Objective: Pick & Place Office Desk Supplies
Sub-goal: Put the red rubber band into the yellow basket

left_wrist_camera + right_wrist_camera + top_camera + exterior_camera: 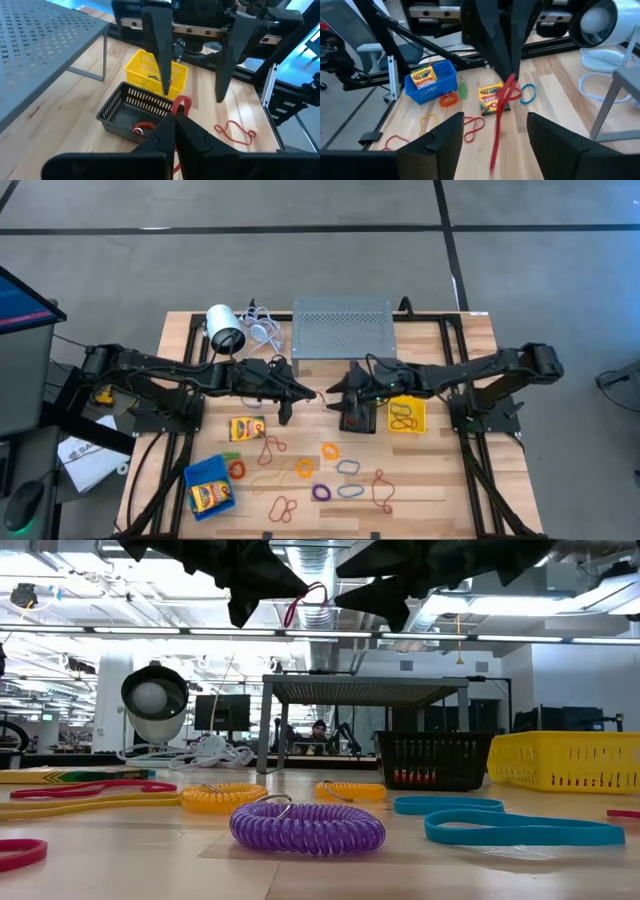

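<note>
The wooden table (420, 480) carries a grey perforated stand (343, 327), white cylinder (224, 328), blue bin (209, 487), black bin (360, 418), yellow bin (406, 415), two crayon boxes (246, 428) and scattered rubber bands (335, 477).

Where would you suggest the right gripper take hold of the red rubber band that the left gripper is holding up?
On the loop sticking out from the left gripper's tips. The red rubber band is pinched partway along, with a loop sticking out toward the right gripper. The right gripper stands open facing it, so it could probably come in level, straddle the loop, and close across it.

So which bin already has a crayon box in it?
The blue bin, at the table's front left; the black bin and yellow bin hold none.
</note>
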Action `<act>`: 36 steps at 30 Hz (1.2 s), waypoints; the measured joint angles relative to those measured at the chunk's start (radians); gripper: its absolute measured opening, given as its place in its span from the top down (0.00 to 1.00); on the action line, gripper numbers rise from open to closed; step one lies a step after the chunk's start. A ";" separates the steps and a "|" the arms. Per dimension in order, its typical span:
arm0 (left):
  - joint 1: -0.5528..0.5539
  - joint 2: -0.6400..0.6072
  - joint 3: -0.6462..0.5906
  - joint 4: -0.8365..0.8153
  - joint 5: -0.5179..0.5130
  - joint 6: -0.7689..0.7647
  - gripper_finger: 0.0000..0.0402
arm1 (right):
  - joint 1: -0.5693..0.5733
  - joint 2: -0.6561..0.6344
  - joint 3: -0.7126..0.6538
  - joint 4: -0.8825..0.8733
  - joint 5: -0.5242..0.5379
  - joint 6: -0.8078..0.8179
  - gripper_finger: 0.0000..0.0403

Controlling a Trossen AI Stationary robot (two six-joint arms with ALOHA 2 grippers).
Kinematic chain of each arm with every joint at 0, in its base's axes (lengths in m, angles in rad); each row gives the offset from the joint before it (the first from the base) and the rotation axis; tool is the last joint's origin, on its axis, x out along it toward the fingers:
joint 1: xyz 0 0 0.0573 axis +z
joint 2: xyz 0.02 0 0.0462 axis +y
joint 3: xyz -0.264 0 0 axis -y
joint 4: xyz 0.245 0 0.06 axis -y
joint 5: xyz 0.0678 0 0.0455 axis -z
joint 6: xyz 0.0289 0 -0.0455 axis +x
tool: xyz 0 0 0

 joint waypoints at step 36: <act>-0.003 0.000 0.000 -0.001 0.008 0.027 0.99 | -0.009 0.027 0.081 -0.082 -0.025 -0.034 1.00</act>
